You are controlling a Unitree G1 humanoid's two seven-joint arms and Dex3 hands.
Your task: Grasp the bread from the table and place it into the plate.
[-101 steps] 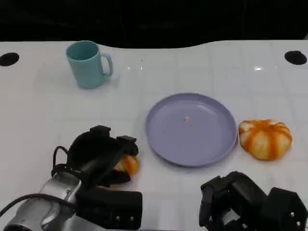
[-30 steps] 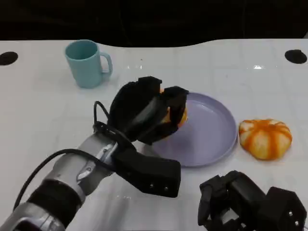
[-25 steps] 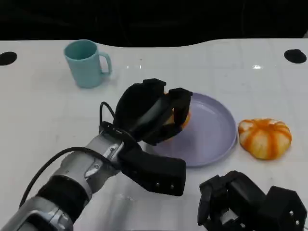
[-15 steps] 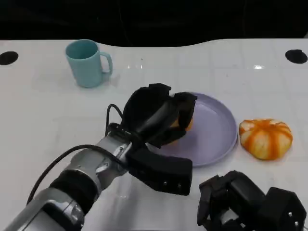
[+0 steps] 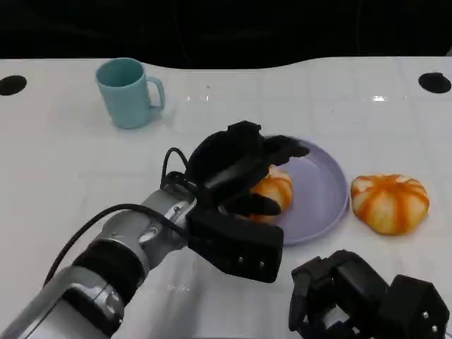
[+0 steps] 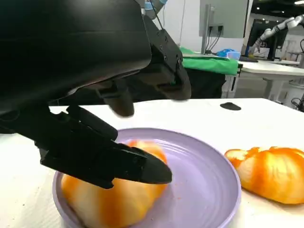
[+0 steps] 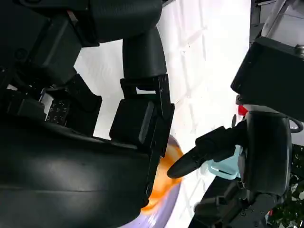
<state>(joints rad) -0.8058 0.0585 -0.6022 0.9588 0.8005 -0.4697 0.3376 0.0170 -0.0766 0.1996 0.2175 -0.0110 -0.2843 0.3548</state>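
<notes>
A round orange-and-white bread (image 5: 276, 189) lies on the left part of the lavender plate (image 5: 319, 185). My left hand (image 5: 236, 161) hovers right over it with fingers spread, holding nothing. The left wrist view shows the bread (image 6: 114, 207) resting inside the plate (image 6: 205, 181), a black finger (image 6: 137, 167) just above it and the others lifted apart. A second, larger orange bread (image 5: 390, 203) sits on the table to the plate's right. My right hand (image 5: 361, 296) rests curled at the near edge, holding nothing.
A teal mug (image 5: 128, 92) stands at the back left, well away from the plate. Two black holes (image 5: 433, 83) mark the table's far corners. The white table is open between mug and plate.
My left hand carried the bread from the near-left table over the plate, set it down and spread its fingers off it. The right hand stayed still.
</notes>
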